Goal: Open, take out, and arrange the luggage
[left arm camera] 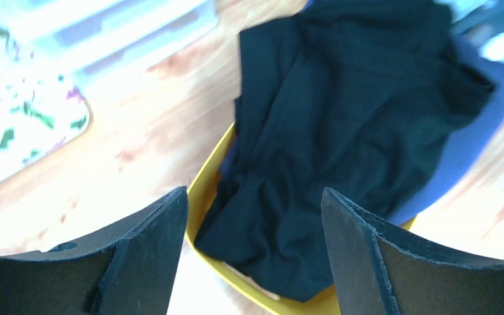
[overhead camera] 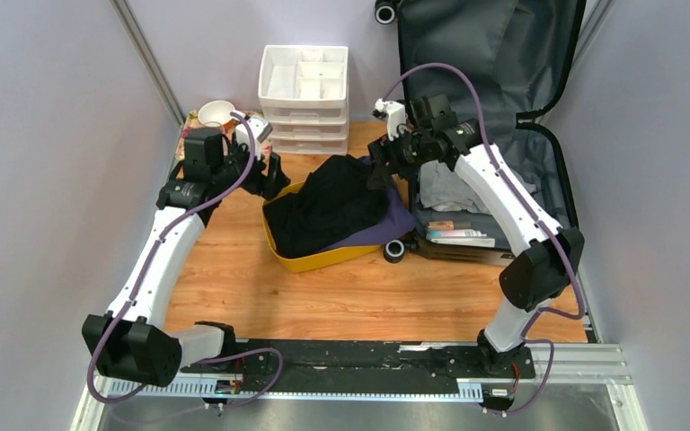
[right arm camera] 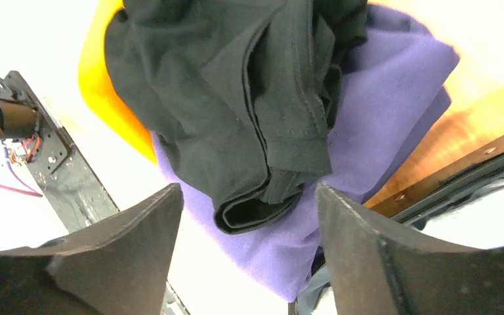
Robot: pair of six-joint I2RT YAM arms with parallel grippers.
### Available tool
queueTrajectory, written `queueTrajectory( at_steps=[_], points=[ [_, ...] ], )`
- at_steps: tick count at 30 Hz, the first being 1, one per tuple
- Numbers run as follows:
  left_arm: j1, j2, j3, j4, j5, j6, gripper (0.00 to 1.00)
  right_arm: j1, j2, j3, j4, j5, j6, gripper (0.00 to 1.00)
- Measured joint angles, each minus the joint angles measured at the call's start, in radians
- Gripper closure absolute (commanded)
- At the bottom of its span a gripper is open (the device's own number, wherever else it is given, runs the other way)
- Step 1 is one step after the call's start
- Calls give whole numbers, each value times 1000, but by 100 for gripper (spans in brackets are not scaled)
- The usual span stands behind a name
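Floral mat [left arm camera: 13, 125] and white drawer organizer [overhead camera: 304, 117] sit back left. My left gripper [left arm camera: 254, 197] gapes wide, empty, beside the yellow bin [overhead camera: 323, 260] holding a black garment [overhead camera: 332, 205] over a purple garment [overhead camera: 386, 229]; my right gripper [right arm camera: 249, 193] likewise, empty. The luggage [overhead camera: 494, 63] lies open far right, clothes [overhead camera: 449, 190] inside.

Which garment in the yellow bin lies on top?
The black garment; it lies over the purple garment, which peeks out beneath it.

Bright even overhead light, soft shadows, luggage [overhead camera: 521, 63] lining dim, wrist views glare-washed, left wrist view blurred
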Motion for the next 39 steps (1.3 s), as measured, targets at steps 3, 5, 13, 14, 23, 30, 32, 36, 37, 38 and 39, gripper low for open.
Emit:
queueTrajectory(
  at_steps=[3,5,13,14,23,30,32,36,37,38,39],
  points=[
    [-1,10,50,16,104,14,23,5,-44,-1,43,-12,-5,33],
    [-20,30,42,36,166,5,24,22,-50,-2,76,-31,-2,35],
    [-89,159,-163,116,208,-35,20,64,126,-74,136,-29,27,34],
    [-90,171,-184,117,204,-37,20,59,158,-96,142,-23,27,34],
    [-90,265,-233,117,152,-31,15,65,227,-139,205,-21,46,28],
    [-90,262,-120,48,177,-29,14,47,161,-131,164,-110,19,25],
    [-90,255,-48,32,180,-29,14,12,106,-118,132,-143,19,25],
    [-90,231,79,10,167,-29,13,-114,-32,-91,116,-157,19,27],
    [-90,230,112,6,163,-29,13,-155,-71,-91,115,-141,12,27],
    [-90,229,144,6,159,-29,13,-189,-104,-91,113,-121,0,28],
    [-90,229,167,5,154,-29,13,-224,-133,-97,114,-88,-14,29]
  ],
)
